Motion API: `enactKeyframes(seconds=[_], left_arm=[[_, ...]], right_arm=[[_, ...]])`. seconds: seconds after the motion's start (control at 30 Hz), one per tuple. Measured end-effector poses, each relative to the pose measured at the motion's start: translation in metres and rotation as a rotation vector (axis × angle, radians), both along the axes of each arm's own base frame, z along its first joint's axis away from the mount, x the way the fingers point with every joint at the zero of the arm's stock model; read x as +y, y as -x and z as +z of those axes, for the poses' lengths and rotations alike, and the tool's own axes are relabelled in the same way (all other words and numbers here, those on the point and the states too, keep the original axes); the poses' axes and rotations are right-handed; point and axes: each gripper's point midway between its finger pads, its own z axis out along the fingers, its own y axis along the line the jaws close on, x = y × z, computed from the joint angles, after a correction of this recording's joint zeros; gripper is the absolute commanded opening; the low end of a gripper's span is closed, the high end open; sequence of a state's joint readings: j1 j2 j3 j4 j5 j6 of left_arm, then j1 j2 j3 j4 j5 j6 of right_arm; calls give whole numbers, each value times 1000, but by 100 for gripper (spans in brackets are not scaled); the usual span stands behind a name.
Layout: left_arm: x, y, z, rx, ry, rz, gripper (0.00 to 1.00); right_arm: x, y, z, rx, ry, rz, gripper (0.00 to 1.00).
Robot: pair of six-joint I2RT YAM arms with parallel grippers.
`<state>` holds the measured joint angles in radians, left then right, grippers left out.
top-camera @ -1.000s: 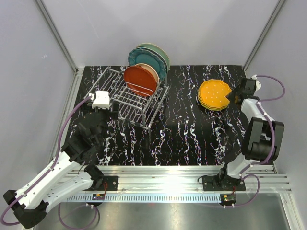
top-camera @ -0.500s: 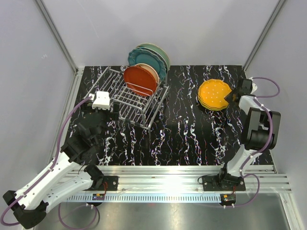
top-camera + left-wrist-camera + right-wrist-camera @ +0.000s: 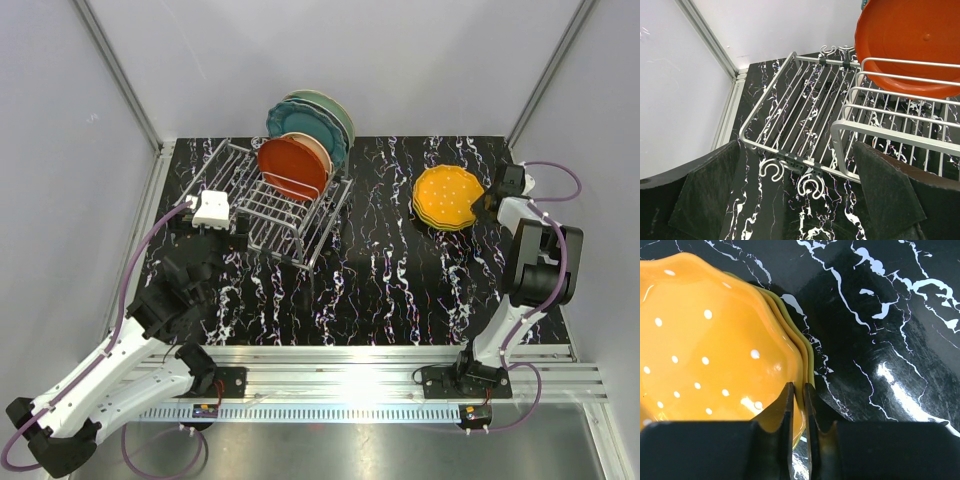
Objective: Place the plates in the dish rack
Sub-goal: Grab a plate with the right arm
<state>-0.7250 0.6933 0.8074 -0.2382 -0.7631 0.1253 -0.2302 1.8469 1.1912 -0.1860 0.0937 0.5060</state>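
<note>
Dotted orange-yellow plates [image 3: 445, 197] lie stacked at the back right of the table, with a lime green rim [image 3: 810, 361] showing beneath them. My right gripper [image 3: 487, 200] is at the stack's right edge. In the right wrist view its jaws [image 3: 798, 395] pinch the rim of the top orange-yellow plate [image 3: 705, 350], one finger inside and one under the lip. The silver dish rack [image 3: 268, 208] at the back left holds red-orange [image 3: 290, 165], cream-centred [image 3: 314, 148], dark teal [image 3: 288, 120] and mint green [image 3: 328, 104] plates upright. My left gripper [image 3: 800, 200] hangs open just in front of the rack [image 3: 805, 110], holding nothing.
The rack's two wire hooks [image 3: 812, 186] point toward my left gripper. Grey walls and metal corner posts [image 3: 120, 80] enclose the black marbled table [image 3: 380, 280]. The red-orange plate [image 3: 910, 45] fills the left wrist view's upper right.
My right gripper slid in onto the stack's right rim and its jaws narrowed around the top plate's edge. The left arm and the racked plates stayed put.
</note>
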Motion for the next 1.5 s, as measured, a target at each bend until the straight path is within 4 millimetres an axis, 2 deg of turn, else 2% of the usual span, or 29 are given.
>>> enactKeyframes(seconds=[0.03, 0.33, 0.67, 0.8, 1.1, 1.27, 1.4, 1.5], left_arm=[[0, 0, 0, 0, 0, 0, 99], [0, 0, 0, 0, 0, 0, 99], [0, 0, 0, 0, 0, 0, 99], [0, 0, 0, 0, 1, 0, 99], [0, 0, 0, 0, 2, 1, 99], [0, 0, 0, 0, 2, 1, 99], [0, 0, 0, 1, 1, 1, 99], [0, 0, -1, 2, 0, 1, 99]], right_arm=[[0, 0, 0, 0, 0, 1, 0], [4, 4, 6, 0, -12, 11, 0], [18, 21, 52, -92, -53, 34, 0], [23, 31, 59, -102, -69, 35, 0], [37, 55, 41, -64, -136, 33, 0], [39, 60, 34, -48, -150, 29, 0], [39, 59, 33, -46, -148, 27, 9], [38, 57, 28, -36, -149, 26, 13]])
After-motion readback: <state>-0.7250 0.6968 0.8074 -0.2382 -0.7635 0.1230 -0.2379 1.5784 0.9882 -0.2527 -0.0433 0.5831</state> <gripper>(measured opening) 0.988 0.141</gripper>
